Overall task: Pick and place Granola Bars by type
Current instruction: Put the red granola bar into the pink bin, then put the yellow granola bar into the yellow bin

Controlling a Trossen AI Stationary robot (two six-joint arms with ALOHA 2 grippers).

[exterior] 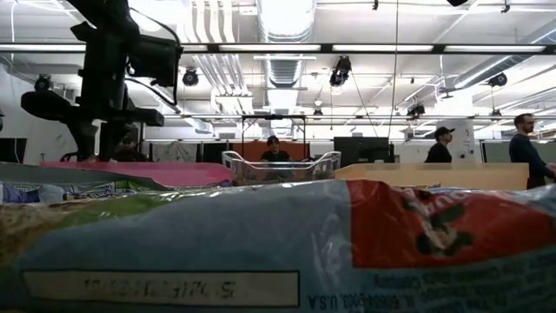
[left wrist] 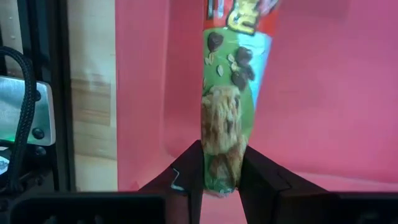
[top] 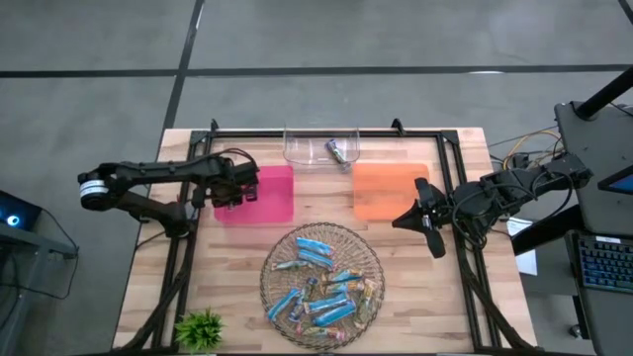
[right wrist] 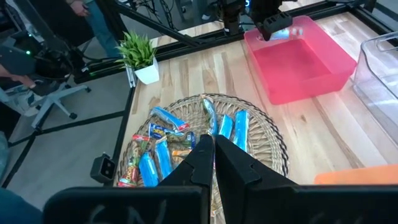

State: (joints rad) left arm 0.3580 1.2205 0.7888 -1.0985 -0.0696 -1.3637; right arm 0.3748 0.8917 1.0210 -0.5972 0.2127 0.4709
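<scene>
Letting go of a green granola bar [left wrist: 225, 124], your left gripper [left wrist: 219, 171] hangs over the pink tray [top: 272, 198]. Your right gripper [top: 427, 220] waits, pinched closed, beside the orange tray [top: 386, 188].

Left pincer [top: 240, 190] over pink tray [top: 272, 203], bars in basket [top: 368, 259]

On your table [top: 237, 267]: pink tray [top: 269, 193], orange tray [top: 386, 188], clear bin [top: 307, 148] between them at the far edge, wicker basket [top: 368, 259], small green plant [top: 201, 327] at the near-left corner.
</scene>
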